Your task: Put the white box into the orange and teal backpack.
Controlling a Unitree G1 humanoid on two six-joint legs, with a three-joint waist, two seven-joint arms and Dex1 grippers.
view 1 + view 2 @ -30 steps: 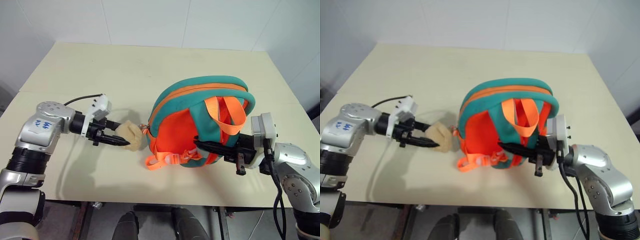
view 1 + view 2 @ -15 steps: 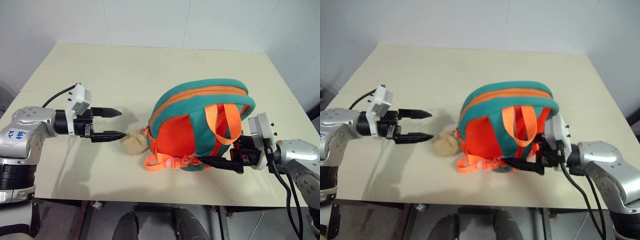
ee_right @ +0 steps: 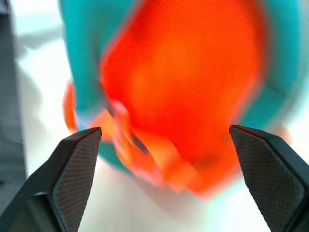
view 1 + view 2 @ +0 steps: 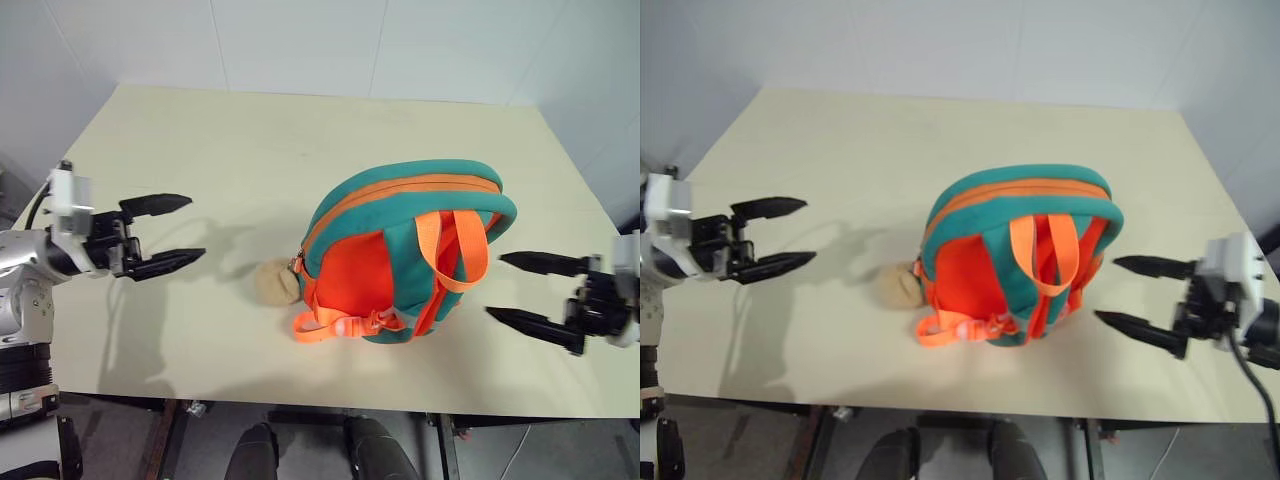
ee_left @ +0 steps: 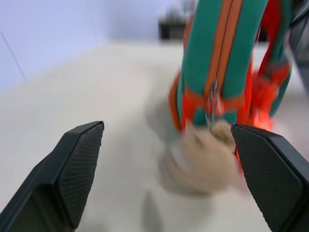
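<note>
Orange and teal backpack (image 4: 405, 255) stands upright mid-table, zipper line arching over its top, closed as far as I can tell; straps face me. Tan plush charm (image 4: 276, 282) lies at its left foot. I have the left gripper (image 4: 170, 232) well off to the left, jaws spread wide, empty, pointing at the pack. Right gripper (image 4: 528, 291) likewise spread and empty, nearer the pack on its right side. White box: I judge it inside, unconfirmed.
</note>
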